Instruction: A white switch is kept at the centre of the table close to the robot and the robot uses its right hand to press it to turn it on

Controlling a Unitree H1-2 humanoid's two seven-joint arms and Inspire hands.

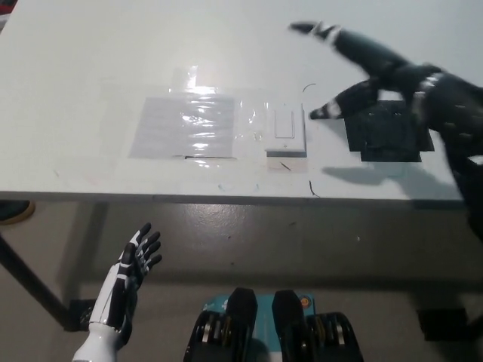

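Left hand: the white left hand (130, 275) hangs at the lower left, below the near edge of the table, fingers spread apart and holding nothing. It touches nothing.

Table: the pale table (90, 68) fills the upper part of the view; its near edge runs above the left hand and below the right one.

Plastic sheet: a shiny clear sheet (185, 126) lies flat on the table, up and to the right of the left hand and well to the left of the right hand. Light glares off its middle.

Switch: the white switch (285, 130) lies flat on the table just beside the sheet's right edge, near the table's front edge. It sits to the lower left of the right hand, clear of it, with bare table between them. Whether the rocker stands on or off cannot be told.

Right hand: the black right hand (370, 72) is raised above the table at the upper right, blurred, fingers apart and holding nothing. One finger points up and to the left, another points down-left toward the switch without reaching it.

Black pad: a dark square pad (389, 136) lies on the table right under the right hand, to the right of the switch and apart from it.
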